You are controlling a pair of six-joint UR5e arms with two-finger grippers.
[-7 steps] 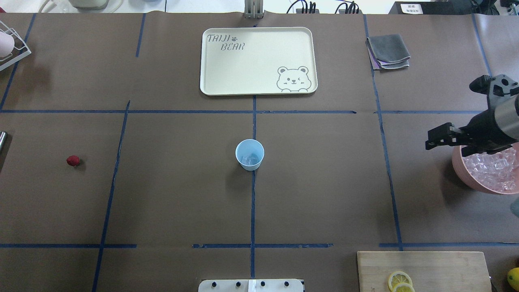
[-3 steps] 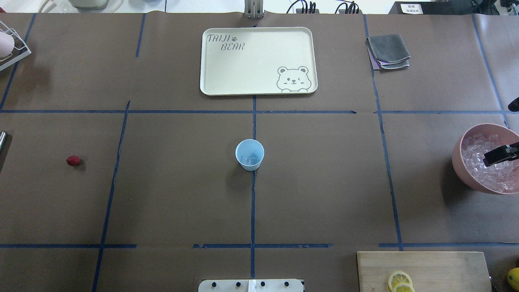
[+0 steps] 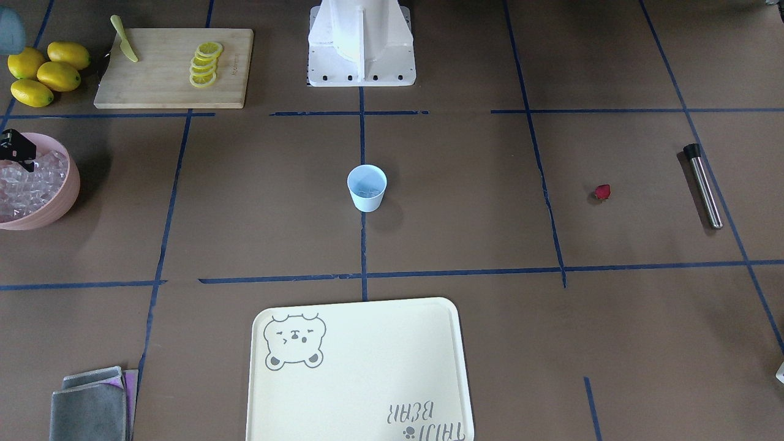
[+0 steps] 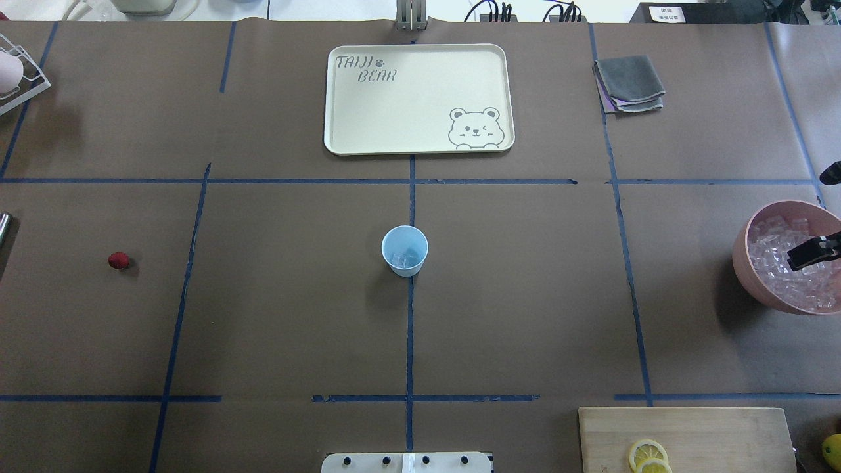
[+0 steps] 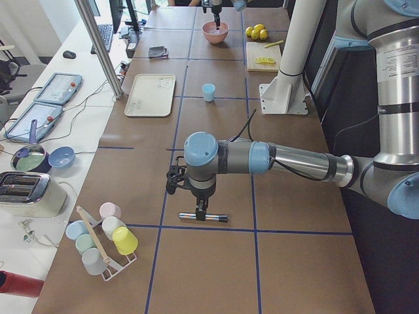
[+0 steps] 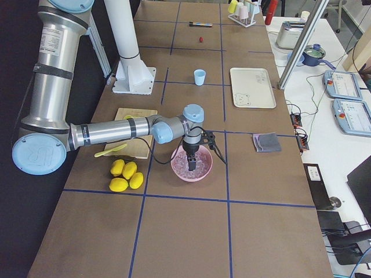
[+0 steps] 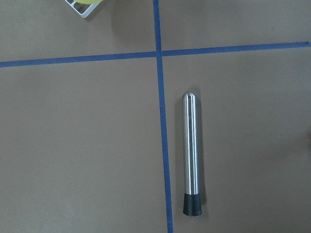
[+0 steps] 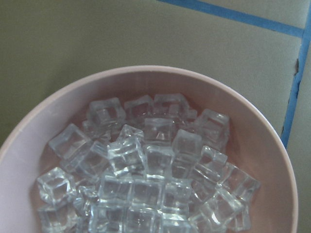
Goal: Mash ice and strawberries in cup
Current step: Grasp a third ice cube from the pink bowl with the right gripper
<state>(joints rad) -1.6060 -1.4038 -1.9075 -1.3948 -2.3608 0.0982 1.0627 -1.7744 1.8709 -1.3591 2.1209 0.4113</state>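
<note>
- At the middle of the desk (image 4: 525, 315) stands the cup (image 4: 405, 250), pale blue and upright on a blue tape line, with a little ice (image 4: 407, 257) glinting at its bottom.
- Far to the cup's left, on the robot's left side, the strawberry (image 4: 118, 261) lies alone on the brown paper, well apart from everything else.
- Beyond the strawberry from the cup, a steel muddler (image 7: 191, 160) with a black tip lies flat beside a tape line.
- Above the muddler, the left end effector (image 5: 200, 209) hangs pointing down; its wrist camera looks straight at the rod, and I cannot tell how wide its fingers stand.
- Far to the cup's right, a pink bowl (image 4: 746, 263) holds a heap of clear ice cubes (image 8: 146, 170).
- Over that bowl is the right end effector (image 6: 191, 161), reaching down toward the cubes; only part of it shows from above, so I cannot tell whether it is wide or narrow, or whether it grips a cube.
- Past the cup, on the side away from the robot, a cream bear tray (image 4: 394, 112) lies flat, with a folded grey cloth (image 4: 629, 82) to its right.
- Nearer the robot than the cup, and to its right, a wooden board (image 3: 159, 79) carries lemon slices (image 3: 205, 64), with whole lemons (image 3: 46, 73) beside it.
</note>
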